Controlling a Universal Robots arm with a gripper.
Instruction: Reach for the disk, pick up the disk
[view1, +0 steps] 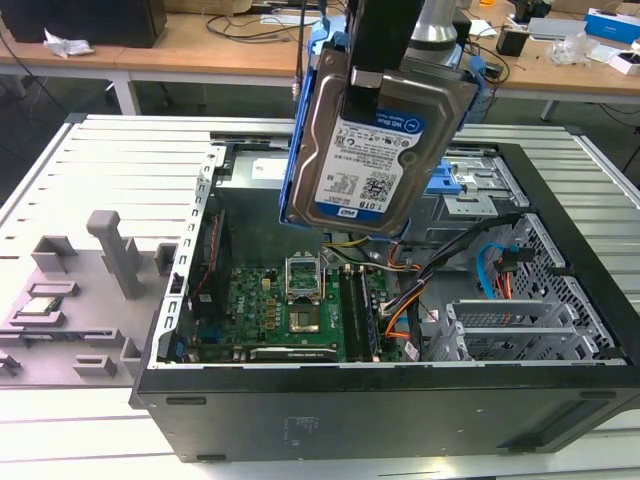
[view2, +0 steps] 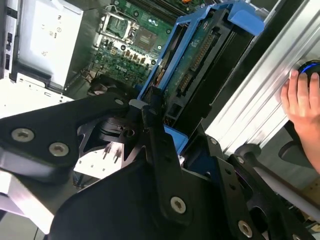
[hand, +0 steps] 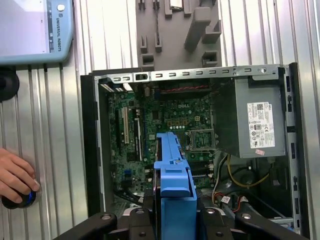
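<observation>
Clamped in the black two-fingered gripper (view1: 385, 75): the flat silver-metal hard disk with white-and-blue label and blue plastic side rails (view1: 370, 160), raised well clear above the open black desktop computer case (view1: 380, 400) on the ribbed aluminium table (view1: 110, 160). Gripped at the upper edge, fingers pressing on the two broad faces, in the exterior view. Hanging near upright, long axis close to vertical and tilted a little, label face toward the exterior camera, lower edge pointing down at the green motherboard (view1: 290, 310). Likely rigid and fairly dense for its size, smooth metal apt to slip, shock-sensitive; firmest hold probably across the flat faces or the rails, never on the connector edge. In the first wrist view, blue rail (hand: 173, 185) between the black fingers (hand: 215, 222), grey metal power-supply box (hand: 257, 117) inside the case, and a person's hand (hand: 15, 172) resting on a round blue-lit button (hand: 20, 197) on the table.
</observation>
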